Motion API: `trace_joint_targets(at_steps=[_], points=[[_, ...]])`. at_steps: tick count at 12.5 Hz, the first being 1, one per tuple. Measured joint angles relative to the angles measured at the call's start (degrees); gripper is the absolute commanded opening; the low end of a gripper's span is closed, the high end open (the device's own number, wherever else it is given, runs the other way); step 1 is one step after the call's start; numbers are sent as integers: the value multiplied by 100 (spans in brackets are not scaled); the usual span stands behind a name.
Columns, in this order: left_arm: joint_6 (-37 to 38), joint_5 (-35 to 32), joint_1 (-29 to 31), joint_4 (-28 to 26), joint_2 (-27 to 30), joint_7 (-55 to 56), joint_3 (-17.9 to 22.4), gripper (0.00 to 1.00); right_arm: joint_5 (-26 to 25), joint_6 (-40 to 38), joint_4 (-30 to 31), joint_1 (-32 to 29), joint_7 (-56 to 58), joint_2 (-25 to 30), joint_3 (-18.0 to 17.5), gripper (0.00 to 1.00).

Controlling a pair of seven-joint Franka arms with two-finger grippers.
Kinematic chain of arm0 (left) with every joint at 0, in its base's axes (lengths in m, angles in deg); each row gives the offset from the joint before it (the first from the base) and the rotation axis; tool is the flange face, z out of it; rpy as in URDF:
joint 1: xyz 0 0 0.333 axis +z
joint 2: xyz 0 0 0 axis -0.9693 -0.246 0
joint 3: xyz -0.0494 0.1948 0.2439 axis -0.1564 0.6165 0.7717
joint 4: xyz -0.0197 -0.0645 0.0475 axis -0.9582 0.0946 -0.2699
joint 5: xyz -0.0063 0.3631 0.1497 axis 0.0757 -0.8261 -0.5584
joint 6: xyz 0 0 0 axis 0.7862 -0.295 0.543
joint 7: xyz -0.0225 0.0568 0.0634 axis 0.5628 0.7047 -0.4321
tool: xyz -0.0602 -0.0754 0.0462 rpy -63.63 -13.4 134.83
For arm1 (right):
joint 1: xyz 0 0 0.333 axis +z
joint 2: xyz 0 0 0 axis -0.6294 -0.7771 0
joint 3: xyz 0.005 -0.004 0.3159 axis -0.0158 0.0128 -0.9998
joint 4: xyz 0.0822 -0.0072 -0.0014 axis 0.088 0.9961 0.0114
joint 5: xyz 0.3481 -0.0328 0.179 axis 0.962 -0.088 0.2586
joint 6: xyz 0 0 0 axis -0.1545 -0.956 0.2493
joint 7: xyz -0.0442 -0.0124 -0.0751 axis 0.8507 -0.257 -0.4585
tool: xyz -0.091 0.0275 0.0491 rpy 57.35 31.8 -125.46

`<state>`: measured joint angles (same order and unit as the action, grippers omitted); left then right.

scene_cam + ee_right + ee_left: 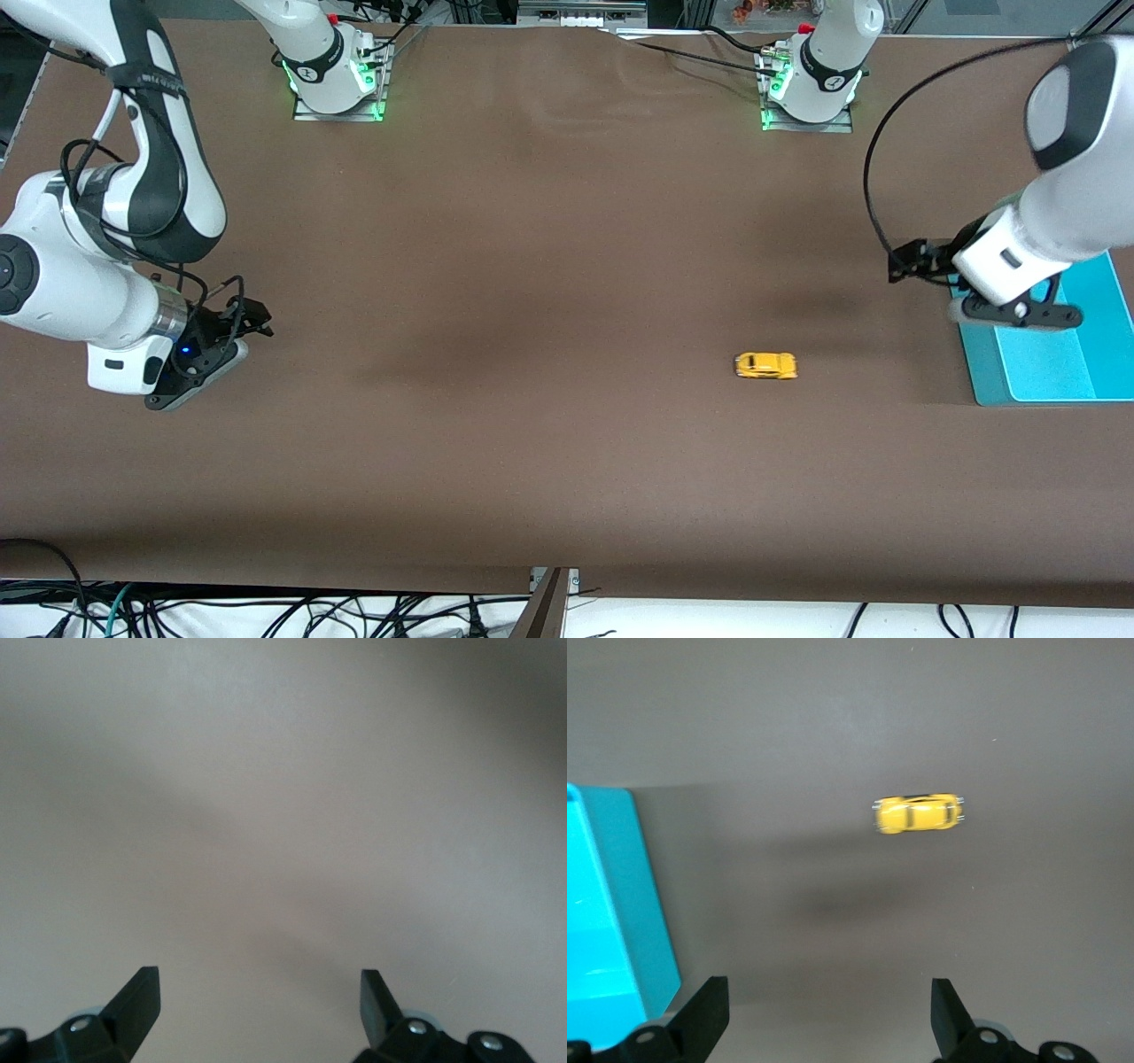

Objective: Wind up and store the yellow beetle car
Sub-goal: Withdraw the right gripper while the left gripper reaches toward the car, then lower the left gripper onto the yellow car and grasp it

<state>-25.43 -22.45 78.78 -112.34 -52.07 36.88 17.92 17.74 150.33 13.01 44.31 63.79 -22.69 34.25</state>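
The yellow beetle car (765, 365) stands on its wheels on the brown table, toward the left arm's end. It also shows in the left wrist view (919, 813), out ahead of the fingers. My left gripper (1019, 317) hangs open and empty over the edge of the teal tray (979, 372) that faces the car; its fingers are wide apart in the left wrist view (828, 1014), with the tray's wall (651, 904) beside them. My right gripper (197, 377) is open and empty over bare table at the right arm's end (260, 1010).
The teal tray holds nothing that I can see. Both arm bases (337, 80) (811, 84) stand along the table's back edge. Cables hang below the front edge (266, 611).
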Motion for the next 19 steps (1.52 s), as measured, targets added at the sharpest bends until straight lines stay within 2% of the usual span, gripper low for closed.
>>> trace_joint_targets(at_steps=[2, 4, 6, 8, 11, 14, 19], points=[[-89, 0, 32, 2, -437, -753, 11, 100, 0, -585, -347, 101, -1150, 139, -1, 100], [-135, 0, 271, 64, -760, -2020, 38, 100, 0, -950, -514, 90, -1731, 421, 21, 100], [-243, 0, 527, 130, -1092, -3053, 60, 100, -1, -1220, -540, 74, -1812, 730, 82, 100], [-747, -104, 645, 158, -1510, -3996, 65, 100, -213, -1621, -639, 67, -1823, 862, 91, 100], [-1403, -602, 566, 185, -2086, -5282, -3, 100, -479, -1978, -1050, -88, -1849, 914, 120, 100], [-1897, -658, 264, 168, -2446, -6361, -48, 100, -482, -2023, -1112, -372, -1848, 1174, 140, 100], [-3168, -669, 153, -435, -2689, -7718, -29, 100, -498, -2089, -931, -396, -1925, 1293, 136, 100]])
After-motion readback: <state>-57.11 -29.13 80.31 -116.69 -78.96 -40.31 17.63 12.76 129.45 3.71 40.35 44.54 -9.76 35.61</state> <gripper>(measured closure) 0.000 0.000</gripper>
